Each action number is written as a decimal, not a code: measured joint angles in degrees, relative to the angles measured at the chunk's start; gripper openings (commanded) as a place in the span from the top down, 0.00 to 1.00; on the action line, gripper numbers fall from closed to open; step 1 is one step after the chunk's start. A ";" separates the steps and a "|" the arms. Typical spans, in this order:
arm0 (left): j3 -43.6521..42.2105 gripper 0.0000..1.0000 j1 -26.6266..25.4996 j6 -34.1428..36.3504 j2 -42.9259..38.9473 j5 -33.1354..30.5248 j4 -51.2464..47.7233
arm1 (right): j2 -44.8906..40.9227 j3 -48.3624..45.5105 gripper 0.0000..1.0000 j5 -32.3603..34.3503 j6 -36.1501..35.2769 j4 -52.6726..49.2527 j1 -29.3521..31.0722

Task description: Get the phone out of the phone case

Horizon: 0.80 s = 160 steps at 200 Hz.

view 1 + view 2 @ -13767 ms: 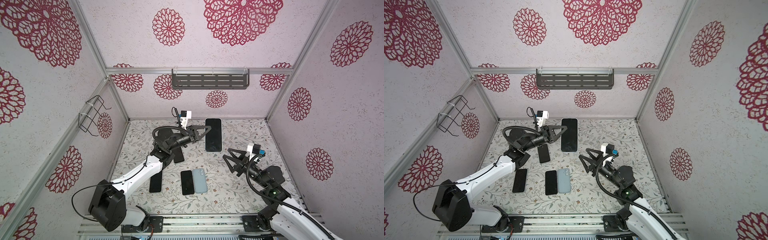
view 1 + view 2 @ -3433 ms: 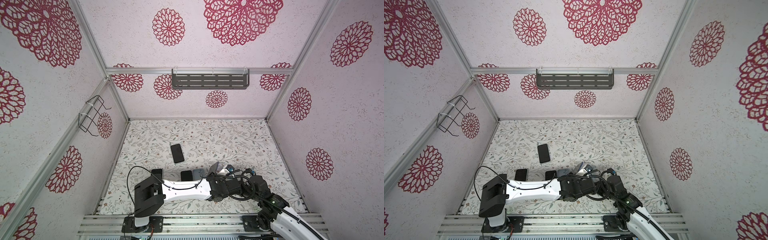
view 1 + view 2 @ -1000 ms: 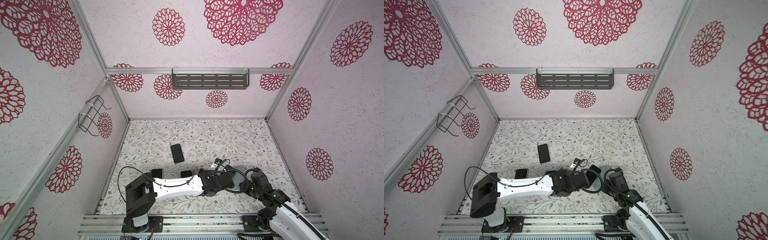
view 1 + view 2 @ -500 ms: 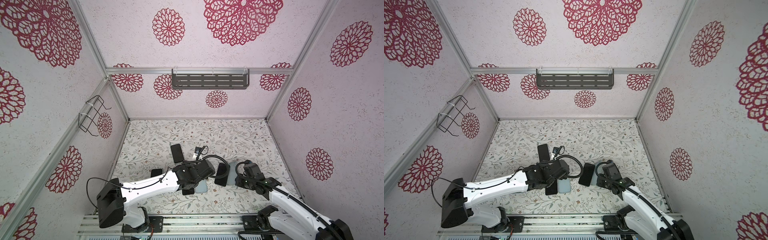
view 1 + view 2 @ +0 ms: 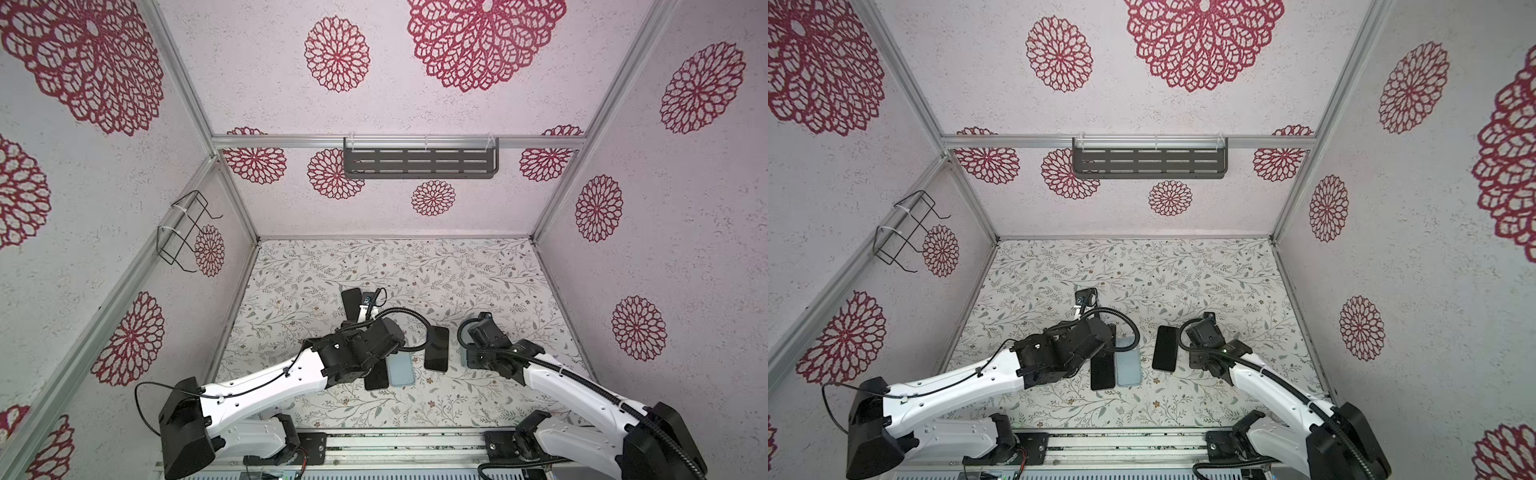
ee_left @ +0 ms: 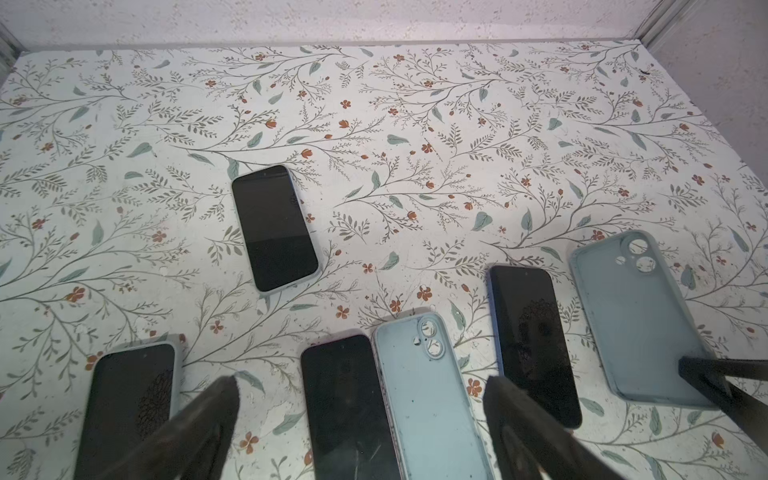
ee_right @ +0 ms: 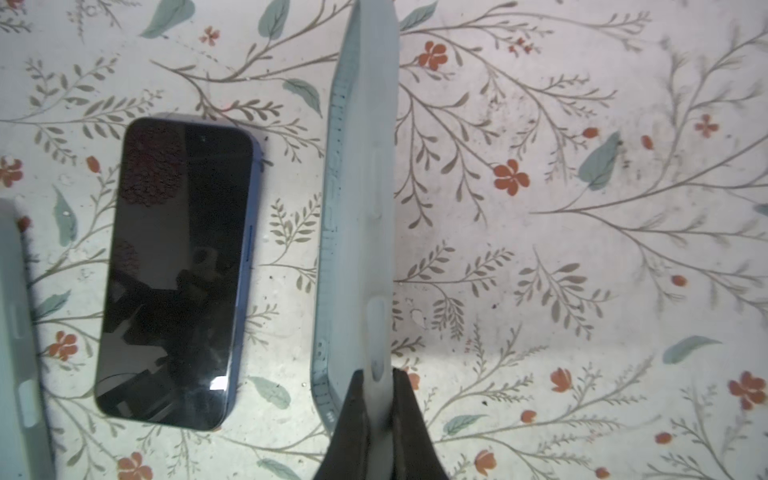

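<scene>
While the right jaws pinch the soft-looking, light phone case by its rim, the left jaws gape empty. The slick, stiff phone likely wants gripping by its long edges

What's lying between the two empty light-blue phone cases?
A bare black-screened phone lies screen-up between them, touching neither; the left wrist view shows it.

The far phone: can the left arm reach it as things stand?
Probably yes: the left gripper is open and empty, and only bare mat lies between it and the far phone.
</scene>
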 measured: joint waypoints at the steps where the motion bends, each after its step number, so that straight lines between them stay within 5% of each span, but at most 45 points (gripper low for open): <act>1: 0.00 0.04 0.02 -0.02 -0.02 0.00 0.00 | 0.00 0.04 1.00 0.13 0.02 -0.11 0.07; 32: 0.00 0.03 0.81 -0.07 -1.01 -0.13 -0.20 | -0.09 0.09 1.00 0.44 -0.07 0.15 0.35; 160: -1.88 0.01 8.44 0.22 -9.35 1.62 -3.19 | -5.07 -9.77 1.00 -17.00 -6.62 17.44 0.35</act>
